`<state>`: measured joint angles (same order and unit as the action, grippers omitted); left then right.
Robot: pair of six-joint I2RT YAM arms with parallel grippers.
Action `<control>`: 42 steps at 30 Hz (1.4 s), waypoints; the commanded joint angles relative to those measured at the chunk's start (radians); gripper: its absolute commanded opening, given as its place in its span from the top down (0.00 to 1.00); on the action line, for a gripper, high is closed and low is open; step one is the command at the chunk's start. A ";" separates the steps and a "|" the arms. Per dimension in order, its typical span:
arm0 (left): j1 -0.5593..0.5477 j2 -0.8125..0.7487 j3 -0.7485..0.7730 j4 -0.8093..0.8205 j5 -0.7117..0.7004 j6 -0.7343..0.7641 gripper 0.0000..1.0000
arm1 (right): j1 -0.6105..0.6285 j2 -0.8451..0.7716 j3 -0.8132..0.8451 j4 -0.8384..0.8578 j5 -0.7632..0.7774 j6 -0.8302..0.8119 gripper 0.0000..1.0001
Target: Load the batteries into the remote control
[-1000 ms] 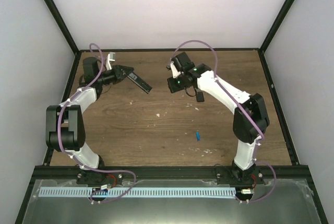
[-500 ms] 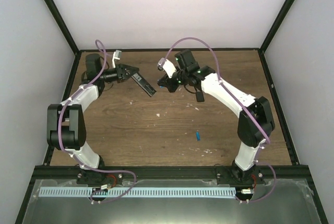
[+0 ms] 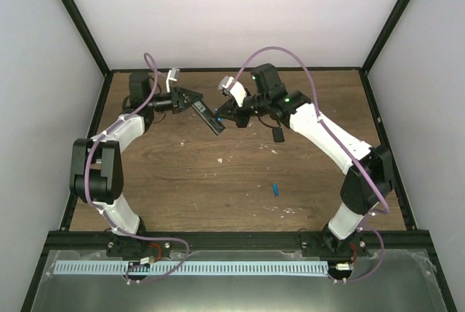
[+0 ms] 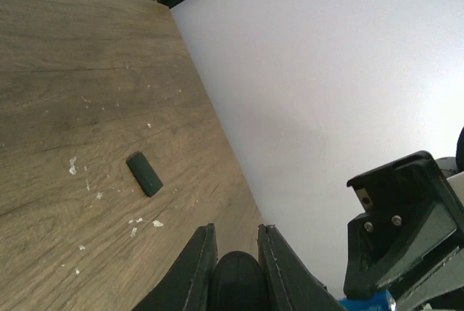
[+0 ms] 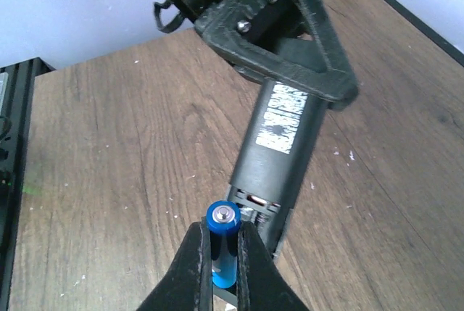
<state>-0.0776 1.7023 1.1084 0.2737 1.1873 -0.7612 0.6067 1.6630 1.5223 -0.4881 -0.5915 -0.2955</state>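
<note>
worktop: matt brown wood grain | remote control: smooth matt black plastic | battery: glossy blue, metal cap

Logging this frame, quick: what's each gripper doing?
Left gripper: closed, holding the remote control.
Right gripper: closed, holding a battery.

Nothing here can actually be read. The only print in sight is a white label on the back of the remote control. It is a speckled block of characters toward the remote control's far end in the right wrist view, too blurred to yield a single word or number.
</note>
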 commanded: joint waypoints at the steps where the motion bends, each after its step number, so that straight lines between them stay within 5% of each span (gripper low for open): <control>1: -0.013 0.036 0.028 0.151 0.017 -0.090 1.00 | -0.005 -0.003 -0.020 -0.008 -0.055 -0.015 0.99; 9: -0.018 0.069 0.029 0.362 0.051 -0.281 1.00 | -0.005 0.007 -0.018 0.001 -0.026 -0.039 0.99; 42: -0.025 0.057 0.034 0.286 0.062 -0.227 1.00 | 0.050 0.028 -0.073 0.042 0.090 -0.088 0.99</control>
<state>-0.0975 1.7653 1.1244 0.5484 1.2358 -1.0039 0.6353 1.6691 1.4296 -0.4118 -0.5484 -0.3511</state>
